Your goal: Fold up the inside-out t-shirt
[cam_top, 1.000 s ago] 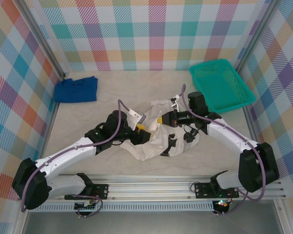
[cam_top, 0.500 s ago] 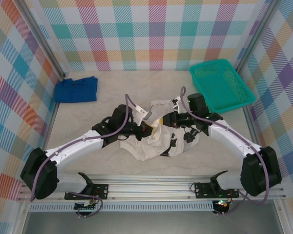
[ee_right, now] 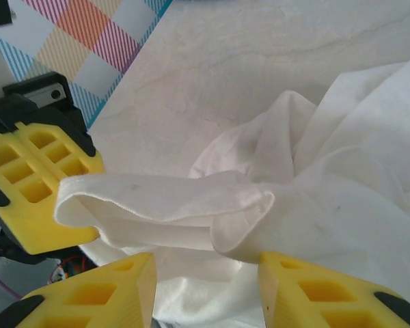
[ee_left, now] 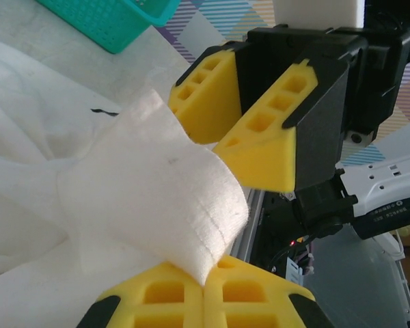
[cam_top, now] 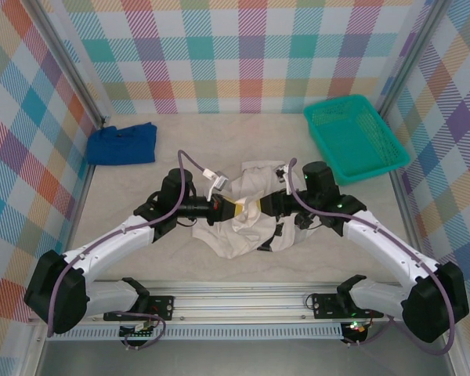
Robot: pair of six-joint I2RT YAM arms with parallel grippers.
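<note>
Beige table (cam_top: 219, 145), mid-surface: you see the inside-out t-shirt (cam_top: 247, 231) crumpled between both arms. Since a second ago the left gripper (cam_top: 236, 209) has clamped onto a fold of it, while the right gripper (cam_top: 263, 206) has parted its jaws. The green basket (cam_top: 352, 137) stands far right, well apart.

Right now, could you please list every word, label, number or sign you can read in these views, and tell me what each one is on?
None of the text can be read.
Small dark print on the white arm link, left wrist view: too small and blurred to read.
The t-shirt, the green basket and the blue cloth show no lettering.
</note>
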